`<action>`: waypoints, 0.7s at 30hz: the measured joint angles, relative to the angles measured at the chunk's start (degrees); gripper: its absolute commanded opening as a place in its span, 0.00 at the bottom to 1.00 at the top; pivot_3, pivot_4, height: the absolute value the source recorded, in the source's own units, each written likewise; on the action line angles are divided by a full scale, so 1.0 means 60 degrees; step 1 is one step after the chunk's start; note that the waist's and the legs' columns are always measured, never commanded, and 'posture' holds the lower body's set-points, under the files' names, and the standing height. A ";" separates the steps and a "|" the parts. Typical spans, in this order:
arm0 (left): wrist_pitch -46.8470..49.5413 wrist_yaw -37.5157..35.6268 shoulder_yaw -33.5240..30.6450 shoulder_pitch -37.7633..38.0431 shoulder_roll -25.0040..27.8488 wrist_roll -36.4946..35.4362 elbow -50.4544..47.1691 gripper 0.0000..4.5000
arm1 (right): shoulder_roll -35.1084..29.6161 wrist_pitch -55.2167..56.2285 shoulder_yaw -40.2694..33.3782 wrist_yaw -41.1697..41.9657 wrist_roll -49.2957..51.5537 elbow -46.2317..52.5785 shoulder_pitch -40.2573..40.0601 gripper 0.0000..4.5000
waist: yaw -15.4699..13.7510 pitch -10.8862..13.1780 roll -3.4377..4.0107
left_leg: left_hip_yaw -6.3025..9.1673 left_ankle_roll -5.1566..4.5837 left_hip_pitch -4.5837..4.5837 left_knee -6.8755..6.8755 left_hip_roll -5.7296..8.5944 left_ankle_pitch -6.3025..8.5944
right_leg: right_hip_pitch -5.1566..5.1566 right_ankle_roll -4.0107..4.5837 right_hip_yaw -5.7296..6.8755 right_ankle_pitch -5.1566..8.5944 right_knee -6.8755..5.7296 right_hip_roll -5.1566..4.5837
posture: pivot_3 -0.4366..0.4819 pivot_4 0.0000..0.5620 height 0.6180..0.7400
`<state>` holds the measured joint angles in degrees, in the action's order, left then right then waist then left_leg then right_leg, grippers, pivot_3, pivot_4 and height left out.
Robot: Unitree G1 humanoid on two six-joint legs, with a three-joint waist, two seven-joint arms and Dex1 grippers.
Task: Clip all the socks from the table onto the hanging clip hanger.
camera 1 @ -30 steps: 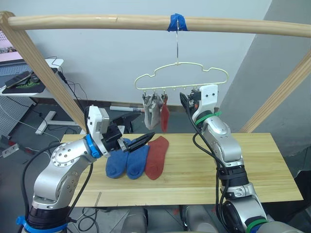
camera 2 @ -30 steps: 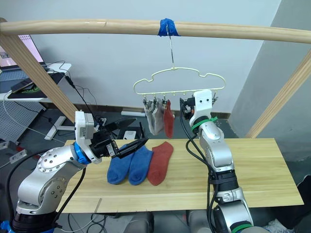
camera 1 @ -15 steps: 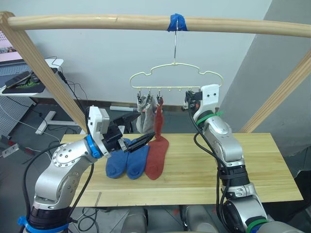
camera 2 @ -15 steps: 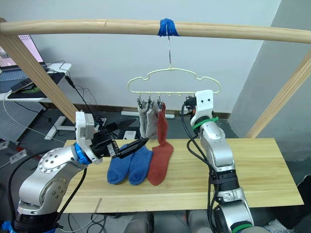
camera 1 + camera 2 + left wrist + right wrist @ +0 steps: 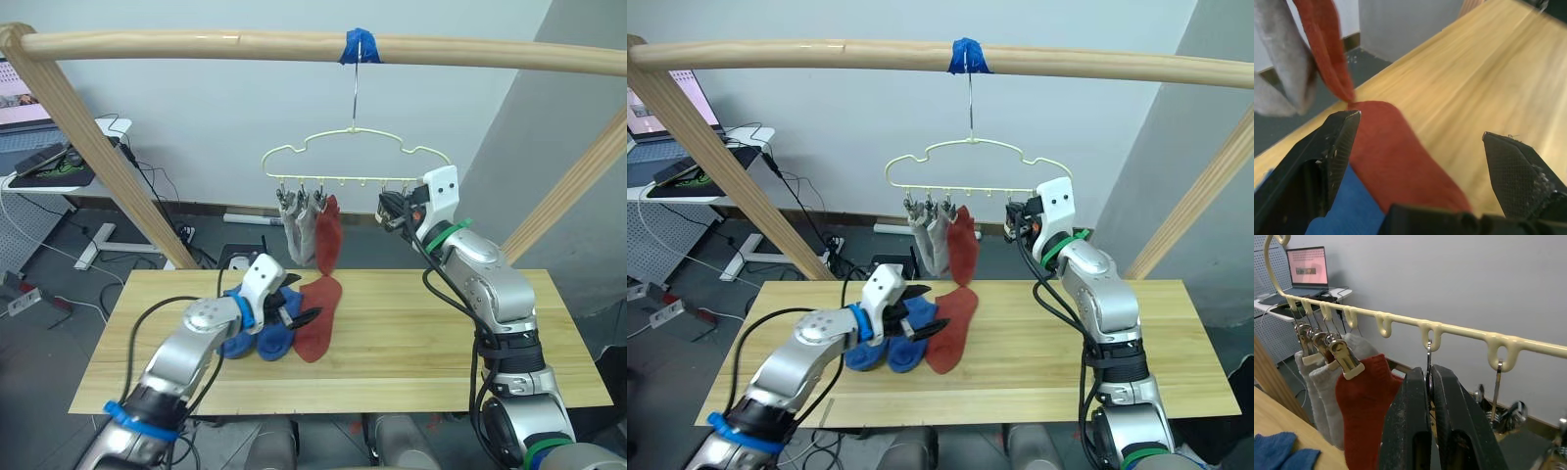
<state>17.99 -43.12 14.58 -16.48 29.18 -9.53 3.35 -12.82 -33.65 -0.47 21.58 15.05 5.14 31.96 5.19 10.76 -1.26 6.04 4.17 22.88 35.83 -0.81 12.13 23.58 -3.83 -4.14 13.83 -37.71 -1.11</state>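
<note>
The right gripper [image 5: 1429, 382] is pinched on a metal clip [image 5: 1428, 363] of the clip hanger [image 5: 355, 157], beside the hung rust red sock [image 5: 328, 233]. The left gripper [image 5: 1420, 147] is spread wide over the rust red sock lying on the table [image 5: 411, 343], beside two blue socks [image 5: 257, 338].

Three socks [image 5: 279, 328] lie on the table [image 5: 411, 343] below the clip hanger [image 5: 355, 162].

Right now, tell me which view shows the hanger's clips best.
The right wrist view: the clips hang close up from the clip hanger, three holding socks. Both eye views show them small under the hanger.
</note>
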 measured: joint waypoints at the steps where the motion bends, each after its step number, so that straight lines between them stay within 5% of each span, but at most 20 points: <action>1: -0.0152 0.0006 0.0088 -0.0147 -0.0135 0.0161 0.0398 1.00 | -0.0049 -0.0008 -0.0002 0.0012 -0.0001 0.0001 -0.0001 0.00 | 0.0023 0.0000 0.0001 | -0.0003 0.0000 0.0000 -0.0002 0.0000 0.0000 | 0.0002 0.0000 -0.0002 0.0000 0.0000 -0.0001 | 0.34 0.21 1.00; 8: -0.1902 0.0208 0.0444 -0.1914 -0.1418 0.1350 0.4886 1.00 | -0.0074 -0.0087 -0.0011 -0.0094 -0.0003 0.0397 -0.0290 0.00 | 0.0148 -0.0003 0.0003 | 0.0004 -0.0001 0.0005 0.0005 0.0004 0.0001 | -0.0003 -0.0006 0.0003 -0.0003 0.0000 -0.0002 | 0.29 0.22 1.00; 15: -0.3275 0.0416 0.0434 -0.2709 -0.2034 0.2001 0.7651 1.00 | -0.0058 -0.0377 -0.0058 -0.0387 0.0023 0.1011 -0.0518 0.00 | 0.0321 -0.0003 0.0003 | 0.0008 -0.0001 0.0006 0.0007 0.0004 0.0001 | -0.0003 -0.0010 0.0005 -0.0004 -0.0001 -0.0001 | 0.27 0.22 1.00; 21: -0.3485 0.0193 0.0393 -0.3026 -0.2330 0.2193 0.8343 0.67 | -0.0057 -0.0515 -0.0071 -0.0500 0.0045 0.1180 -0.0555 0.00 | 0.0462 -0.0003 0.0002 | 0.0010 -0.0001 0.0003 0.0011 0.0005 0.0001 | -0.0012 -0.0013 0.0006 -0.0006 -0.0001 -0.0002 | 0.26 0.24 1.00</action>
<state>-2.93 -41.96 16.93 -34.63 15.20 3.63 53.40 -13.17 -36.74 -0.90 18.58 15.31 12.22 28.63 7.97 10.74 -1.25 6.10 4.16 22.90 35.89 -0.78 12.14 23.51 -3.90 -4.11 13.79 -37.72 -1.12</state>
